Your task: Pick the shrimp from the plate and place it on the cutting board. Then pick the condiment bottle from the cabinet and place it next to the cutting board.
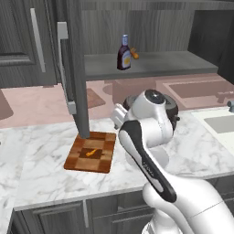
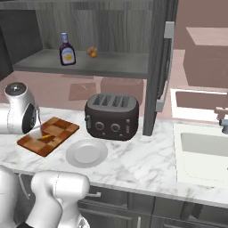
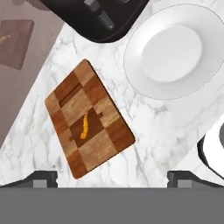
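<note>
The gripper (image 3: 112, 178) hangs above the marble counter (image 1: 45, 151) with its two dark tips spread wide, holding nothing and touching nothing. Below it the small curved orange shrimp (image 3: 84, 127) lies in the middle of the checkered wooden cutting board (image 3: 98, 144), set back from the counter's front edge. The round, flat, pale plate (image 2: 75, 158) sits bare just beside the board. Farther back, the dark reddish condiment bottle (image 1: 124, 53) stands upright on the cabinet (image 1: 183, 27) shelf.
</note>
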Motion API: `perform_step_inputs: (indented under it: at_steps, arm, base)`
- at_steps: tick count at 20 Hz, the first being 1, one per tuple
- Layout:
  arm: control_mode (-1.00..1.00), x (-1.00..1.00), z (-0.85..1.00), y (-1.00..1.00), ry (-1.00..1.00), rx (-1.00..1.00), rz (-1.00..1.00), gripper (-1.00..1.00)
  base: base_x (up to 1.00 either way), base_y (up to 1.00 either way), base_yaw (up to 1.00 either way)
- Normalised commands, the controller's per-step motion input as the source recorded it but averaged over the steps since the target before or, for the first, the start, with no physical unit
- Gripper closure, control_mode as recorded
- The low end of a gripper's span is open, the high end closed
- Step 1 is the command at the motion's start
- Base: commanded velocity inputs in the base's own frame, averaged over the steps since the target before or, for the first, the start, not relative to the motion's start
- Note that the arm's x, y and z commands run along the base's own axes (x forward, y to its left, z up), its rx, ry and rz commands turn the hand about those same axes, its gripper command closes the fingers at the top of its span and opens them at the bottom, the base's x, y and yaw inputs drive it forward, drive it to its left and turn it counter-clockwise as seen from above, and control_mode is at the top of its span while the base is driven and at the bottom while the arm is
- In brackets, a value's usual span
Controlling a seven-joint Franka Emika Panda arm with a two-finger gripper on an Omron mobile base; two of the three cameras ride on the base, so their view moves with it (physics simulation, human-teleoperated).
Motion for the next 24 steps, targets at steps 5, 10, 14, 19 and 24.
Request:
perform_step_inputs:
  at_steps: [5, 10, 14, 19, 24]
  arm:
    - [-1.00, -0.24, 0.24, -0.17, 0.00, 0.16, -0.02, -1.00]
    - [-1.00, -0.22, 0.18, -0.06, 0.00, 0.18, -0.02, -1.00]
    - [-1.00, -0.16, 0.07, 0.00, 0.00, 0.18, -0.04, -1.00]
    - [-1.00, -0.03, 0.02, 0.00, 0.01, 0.17, -0.06, -1.00]
    - [-1.00, 0.01, 0.00, -0.01, 0.09, 0.18, -0.09, -1.00]
  base:
    - [0.00, 0.00, 0.00]
    - [0.00, 0.00, 0.00]
    - [0.00, 0.00, 0.00]
    - [0.00, 0.00, 0.00]
    - [0.00, 0.00, 0.00]
